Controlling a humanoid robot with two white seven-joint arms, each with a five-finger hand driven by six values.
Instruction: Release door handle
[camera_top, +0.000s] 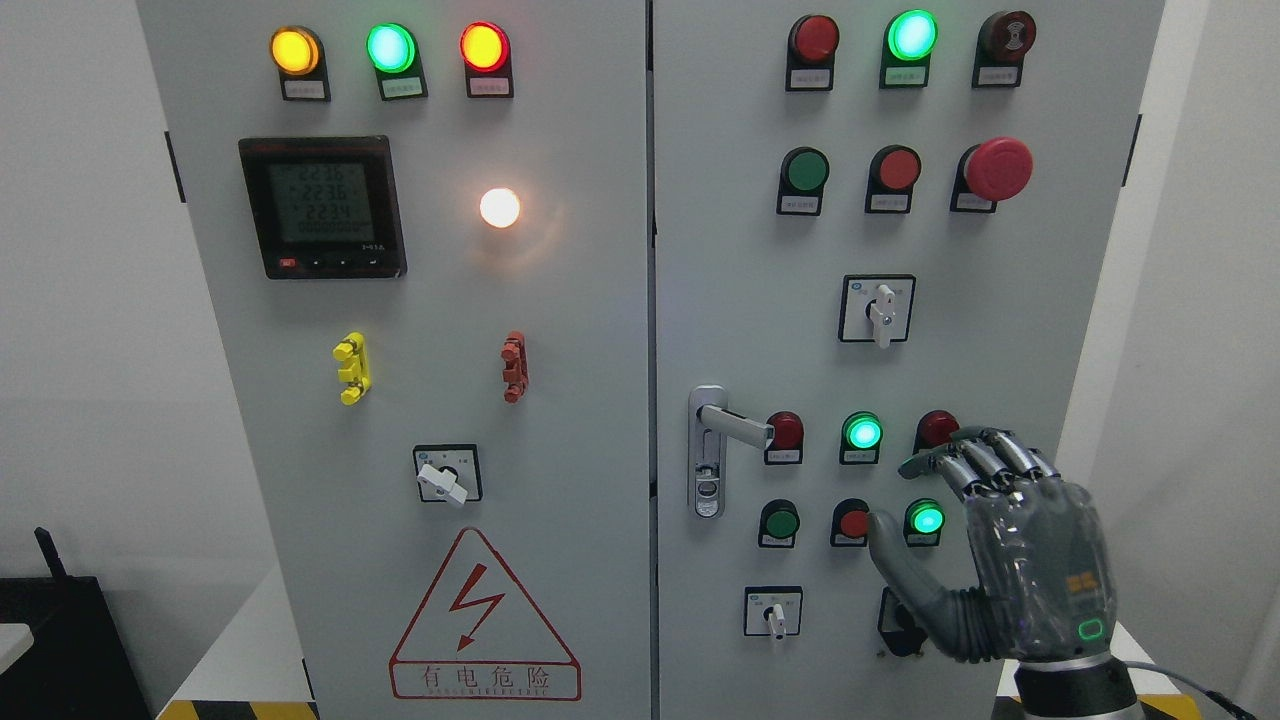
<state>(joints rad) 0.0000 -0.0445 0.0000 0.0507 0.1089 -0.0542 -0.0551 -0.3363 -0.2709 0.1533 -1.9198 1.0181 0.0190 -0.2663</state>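
meter (322, 207) reads 2236, 2236, 2234; warning triangle (484, 620) on the left door says 有电危险.

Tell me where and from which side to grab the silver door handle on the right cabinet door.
Grip the door handle on its lever's free end, coming from the right, where the right hand hangs open. The lever sticks out rightward from its pivot on the upright plate, so fingers can probably wrap over it there.

The robot hand (1010, 545) has a dark grey body under a glossy, translucent cover. Its fingers (985, 460) are segmented, with metallic silver links and dark tips; the thumb is plain matte grey. An orange marking and a green lit rounded outline sit on the back. The wrist cuff is black with a silver ring, and a thin grey cable runs beside it.
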